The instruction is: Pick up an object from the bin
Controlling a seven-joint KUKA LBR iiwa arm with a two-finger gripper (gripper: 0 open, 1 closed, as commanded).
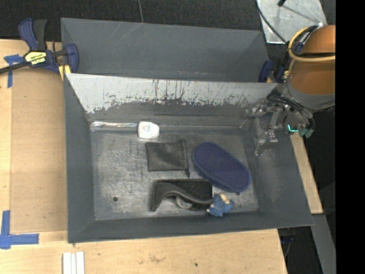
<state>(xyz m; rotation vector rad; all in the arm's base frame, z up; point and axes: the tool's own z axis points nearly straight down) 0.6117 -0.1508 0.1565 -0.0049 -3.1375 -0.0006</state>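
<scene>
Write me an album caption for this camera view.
Gripper at the bin's right wall, near a blue oval pad; grey square, black piece and white thing lie further left.

Count for the bin [80,170]:
- 1 small white case [148,131]
- 1 dark flat square pouch [166,156]
- 1 blue oval pad [221,167]
- 1 black curved piece [181,194]
- 1 small blue-and-yellow item [220,206]

That's five loose things, one of each kind. There may also be 1 clear strip [114,125] at the back wall's foot, but I can't tell if it's loose.
</scene>
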